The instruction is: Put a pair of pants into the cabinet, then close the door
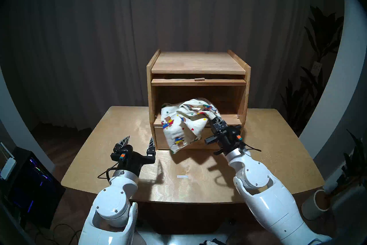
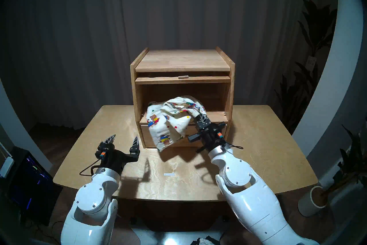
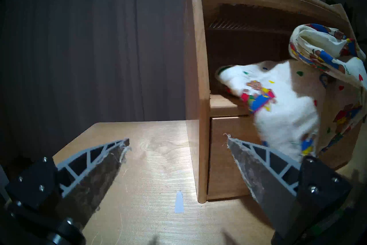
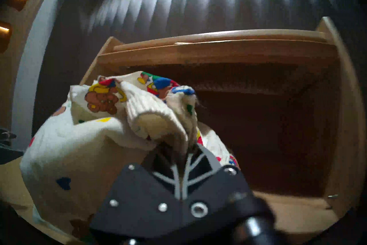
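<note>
The light-wood cabinet point(image 1: 198, 61) stands at the back of the table. Its door point(image 1: 178, 82) is lifted and lies flat under the top, showing only its front edge with the peg handle. My right gripper point(image 1: 215, 118) is shut on the cream bear-print pants point(image 1: 178, 125) at the mouth of the upper compartment. The cloth hangs in the air from the gripper, down in front of the drawer. In the right wrist view the pants point(image 4: 79, 149) bunch over the fingers point(image 4: 206, 159). My left gripper point(image 1: 139, 137) hovers open and empty left of the cabinet.
A small white tape mark point(image 1: 182, 176) lies mid-table point(image 1: 268, 149). A dark computer case point(image 1: 29, 179) sits on the floor at the left, and a potted plant point(image 1: 317, 204) at the right. Dark curtains hang behind.
</note>
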